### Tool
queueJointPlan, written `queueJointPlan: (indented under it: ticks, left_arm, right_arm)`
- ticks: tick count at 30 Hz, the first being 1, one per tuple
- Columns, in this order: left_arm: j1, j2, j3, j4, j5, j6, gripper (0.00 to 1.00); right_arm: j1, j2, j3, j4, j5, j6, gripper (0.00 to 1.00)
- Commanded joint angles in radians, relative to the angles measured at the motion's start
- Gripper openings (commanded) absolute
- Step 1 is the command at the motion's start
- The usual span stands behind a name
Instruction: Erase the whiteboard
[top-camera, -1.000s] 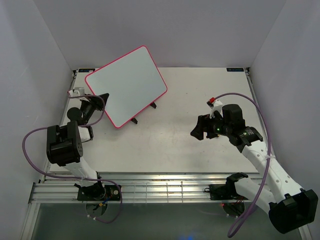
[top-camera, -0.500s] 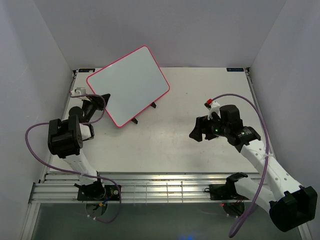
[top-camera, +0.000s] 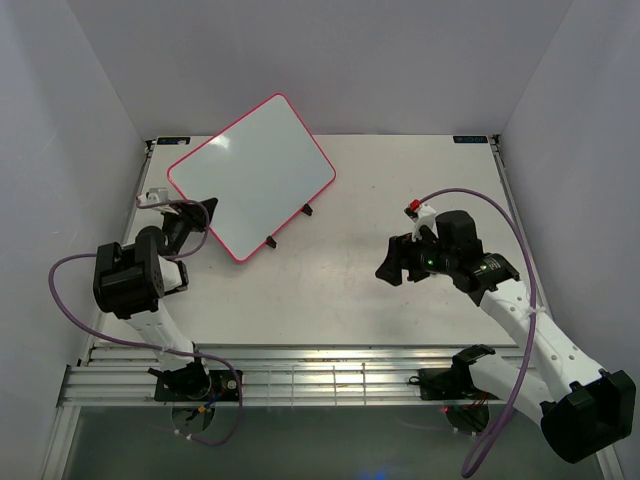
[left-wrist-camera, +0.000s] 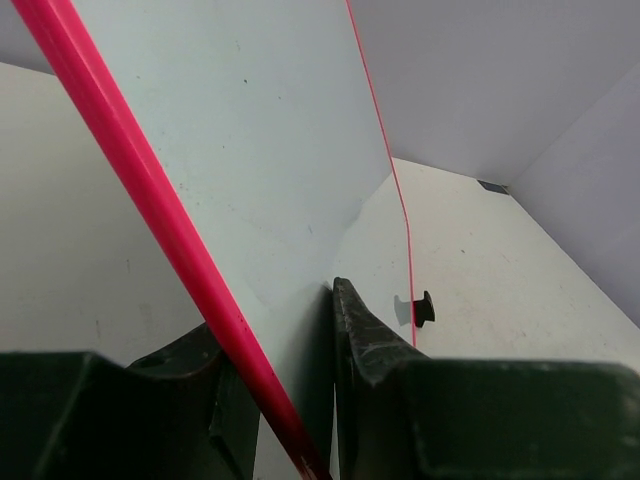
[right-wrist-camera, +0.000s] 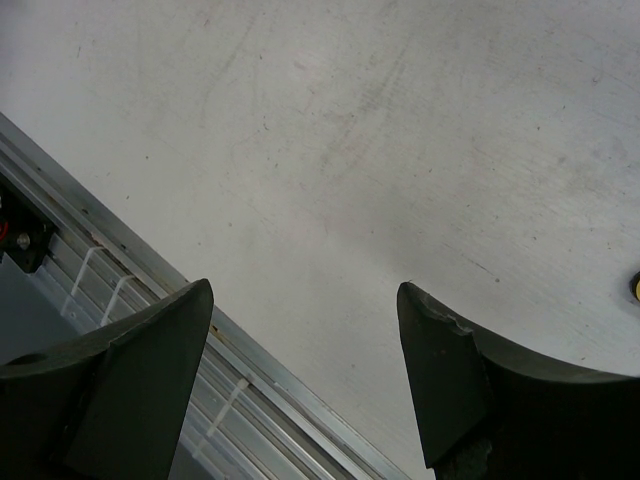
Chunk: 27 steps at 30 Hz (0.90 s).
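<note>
The whiteboard (top-camera: 250, 175) stands tilted on its black stand (top-camera: 307, 210) at the back left of the table (top-camera: 400, 180), its white face turned up. The left tool (top-camera: 203, 210) pinches the board's pink-red rim at the lower left edge, one finger on each side. The right tool (top-camera: 392, 268) hovers over the table well apart from it, its jaws spread and holding nothing.

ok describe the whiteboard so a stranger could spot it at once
Look at the far left of the table. The whiteboard is the big blank white panel tilted up there, one edge in the left gripper. Only it has a bright pink rim.
</note>
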<state>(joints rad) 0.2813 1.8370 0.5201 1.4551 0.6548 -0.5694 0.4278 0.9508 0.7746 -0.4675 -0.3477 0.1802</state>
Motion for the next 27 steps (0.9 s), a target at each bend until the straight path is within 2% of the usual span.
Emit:
queueJointPlan:
  ticks: [1, 9, 14, 21, 22, 24, 25, 27]
  left_arm:
    - [0.071, -0.013, -0.051, 0.222, -0.044, 0.298, 0.0]
    - [0.082, -0.11, -0.164, 0.215, -0.138, 0.405, 0.0]
    - [0.094, -0.142, -0.177, 0.199, -0.096, 0.402, 0.0]
    - [0.104, -0.173, -0.246, 0.197, -0.138, 0.407, 0.0]
    - [0.102, -0.171, -0.241, 0.197, -0.126, 0.399, 0.02]
    - [0.102, -0.17, -0.236, 0.2, -0.126, 0.376, 0.18]
    - [0.102, -0.168, -0.233, 0.199, -0.118, 0.368, 0.23]
    - [0.102, -0.17, -0.232, 0.198, -0.095, 0.375, 0.29]
  right_arm:
    - [0.009, -0.012, -0.014, 0.044, -0.019, -0.002, 0.8]
    - [0.011, -0.029, -0.037, 0.064, -0.043, -0.013, 0.8]
    - [0.012, -0.047, -0.051, 0.076, -0.057, -0.019, 0.8]
    - [0.015, -0.066, -0.063, 0.086, -0.068, -0.018, 0.8]
    - [0.015, -0.067, -0.067, 0.089, -0.068, -0.018, 0.8]
    - [0.015, -0.069, -0.069, 0.09, -0.071, -0.018, 0.8]
    - [0.015, -0.069, -0.069, 0.09, -0.073, -0.018, 0.8]
    - [0.017, -0.069, -0.07, 0.09, -0.073, -0.018, 0.8]
